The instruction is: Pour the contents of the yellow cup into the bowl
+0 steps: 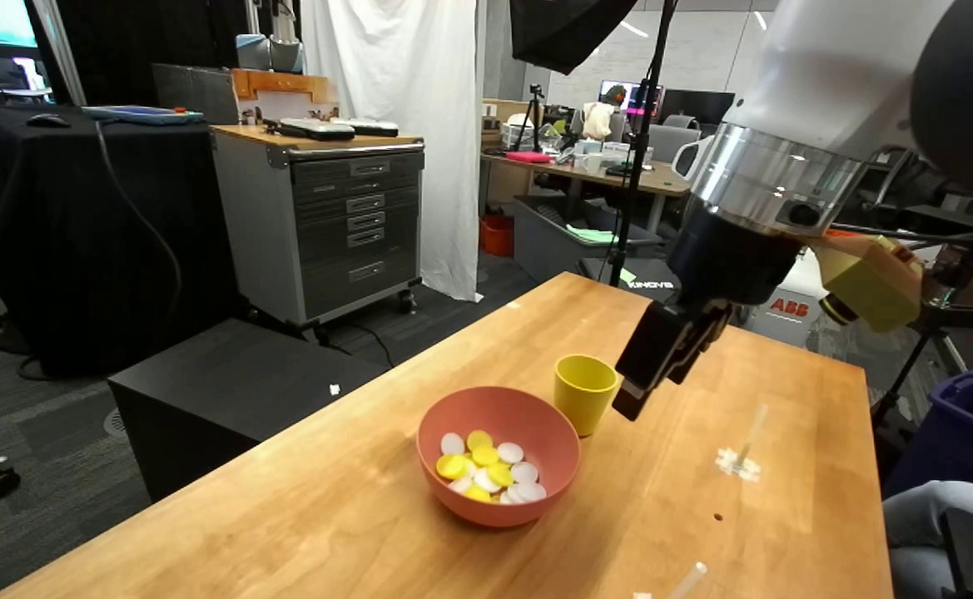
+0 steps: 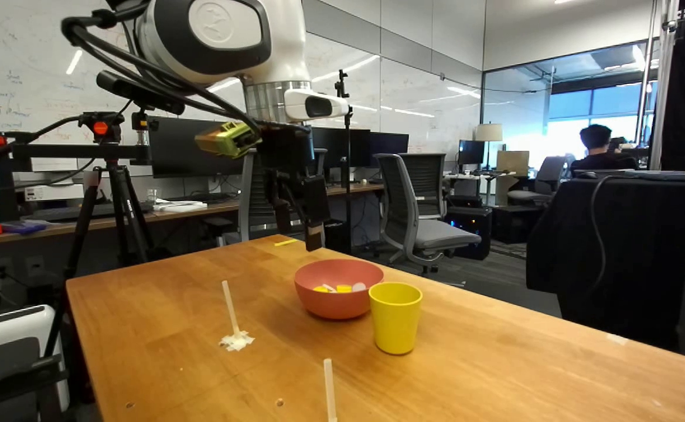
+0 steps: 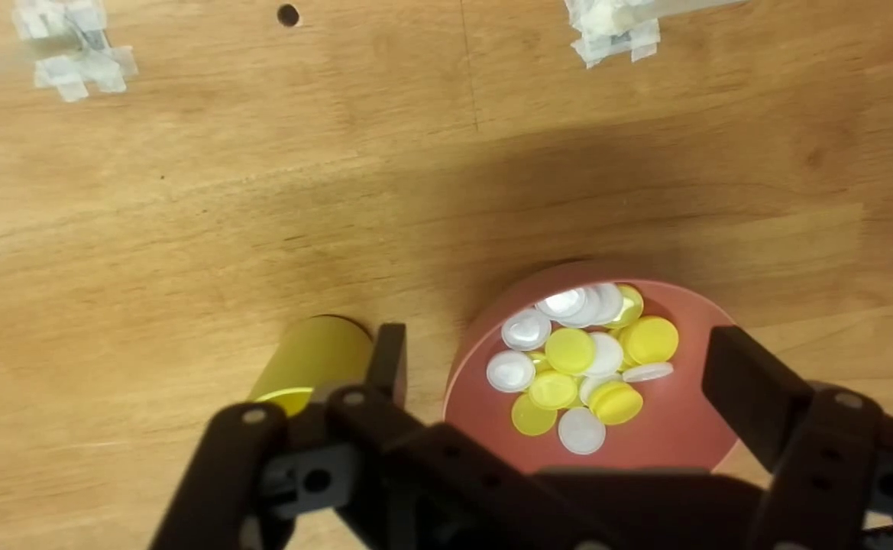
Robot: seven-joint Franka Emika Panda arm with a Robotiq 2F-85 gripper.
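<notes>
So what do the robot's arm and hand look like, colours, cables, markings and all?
The arm is white and black and rounded, with a pale oval cap bearing a faint emblem. Black cables run along its outside. Past a shiny silver band comes the black, angular hand with two blunt fingers; a boxy yellowish fitting is mounted beside it.

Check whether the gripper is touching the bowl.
Apart. In an exterior view, a plain gap separates the gripper from the bowl: tabletop shows between the gripper's lower end and the bowl's rim.
</notes>
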